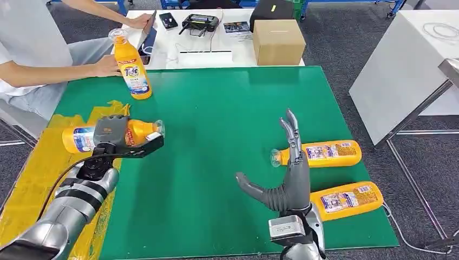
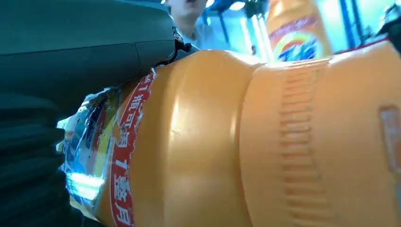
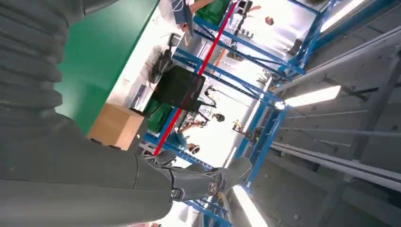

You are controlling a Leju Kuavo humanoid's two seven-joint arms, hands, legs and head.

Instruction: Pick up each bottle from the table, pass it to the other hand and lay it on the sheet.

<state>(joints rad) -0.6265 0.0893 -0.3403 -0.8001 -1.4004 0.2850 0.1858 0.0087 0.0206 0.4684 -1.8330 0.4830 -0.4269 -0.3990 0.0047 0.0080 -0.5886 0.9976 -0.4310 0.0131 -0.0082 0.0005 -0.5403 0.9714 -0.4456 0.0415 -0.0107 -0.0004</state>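
The held bottle (image 1: 81,137) is orange with a blue-and-white label and clear cap, lying sideways in the left hand (image 1: 116,136), which grasps it at the yellow sheet's (image 1: 24,189) edge. The right hand (image 1: 287,179) is released, fingers spread upright over the green table (image 1: 216,141). Two bottles (image 1: 325,153) (image 1: 346,199) lie beside it. A person's hand (image 1: 105,66) steadies an upright bottle (image 1: 131,65) at the green table's far left corner

A cardboard box (image 1: 279,41) sits on the white table (image 1: 216,54) beyond the green mat (image 1: 216,135). Near it lie a black controller (image 1: 200,23), a phone (image 1: 168,20) and a booklet (image 1: 237,27). A person (image 1: 32,59) sits at the far left.
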